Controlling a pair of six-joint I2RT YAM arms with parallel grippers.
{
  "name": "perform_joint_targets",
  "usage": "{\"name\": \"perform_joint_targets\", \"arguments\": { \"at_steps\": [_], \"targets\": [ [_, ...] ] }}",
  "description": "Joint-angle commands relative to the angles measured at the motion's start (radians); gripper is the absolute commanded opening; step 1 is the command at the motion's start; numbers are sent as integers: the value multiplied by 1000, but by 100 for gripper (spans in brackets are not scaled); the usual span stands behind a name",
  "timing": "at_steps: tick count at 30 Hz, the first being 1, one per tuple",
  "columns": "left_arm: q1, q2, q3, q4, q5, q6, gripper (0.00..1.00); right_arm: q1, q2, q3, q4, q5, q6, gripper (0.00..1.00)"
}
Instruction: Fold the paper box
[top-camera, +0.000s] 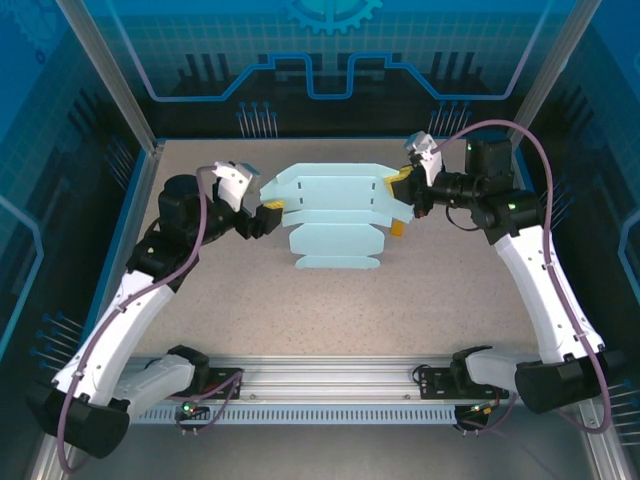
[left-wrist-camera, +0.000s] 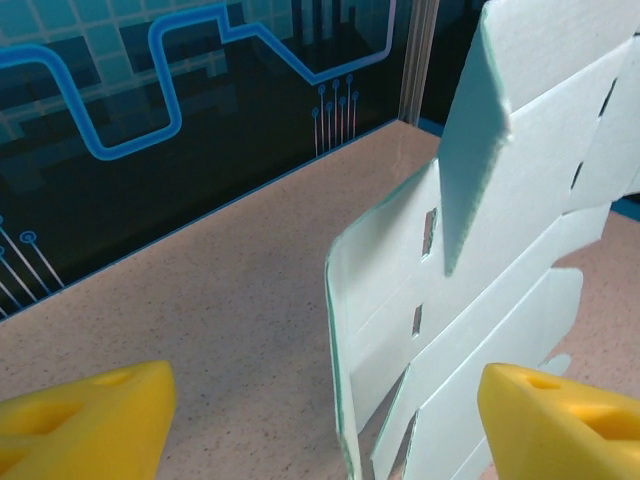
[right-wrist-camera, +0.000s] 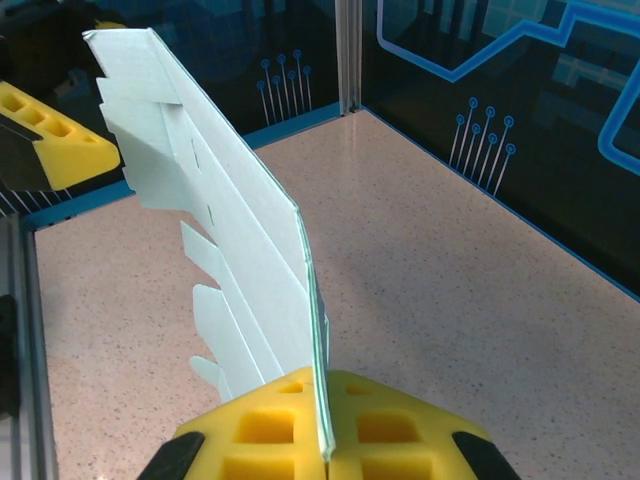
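L end effector (top-camera: 270, 218), closest up: yellow fingers (left-wrist-camera: 85, 425) spread wide, gripping nothing, prob. lined up for a fresh grip. Between them, untouched, is the left edge of the paper box (top-camera: 330, 215), an unfolded sheet w/ flaps, mid-desk (top-camera: 330, 330). R end effector (top-camera: 398, 203) is clamped on its right edge, prob. steadying it.

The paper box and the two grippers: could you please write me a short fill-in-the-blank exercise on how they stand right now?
1. The right gripper is ___ on one edge of the paper box.
2. The left gripper is ___, clamping nothing.
3. The paper box is made of thin, pale ___ card.

Missing words: shut; open; blue.
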Motion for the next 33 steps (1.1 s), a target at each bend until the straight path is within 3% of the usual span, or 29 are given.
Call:
{"name": "perform_joint_targets", "arguments": {
  "at_steps": [1,6,13,33],
  "targets": [
    [24,-14,-35,115,89,-98,85,-20,-17,-7,38,-63,55,0],
    [46,-5,-90,222,187,-157,82,-32,-6,3,57,-106,74,0],
    [55,66,-79,298,335,-197,57,-50,3,-6,93,-142,100,0],
    [59,90,-81,353,409,-209,4,-85,26,-46,136,-130,108,0]
  ]
}}
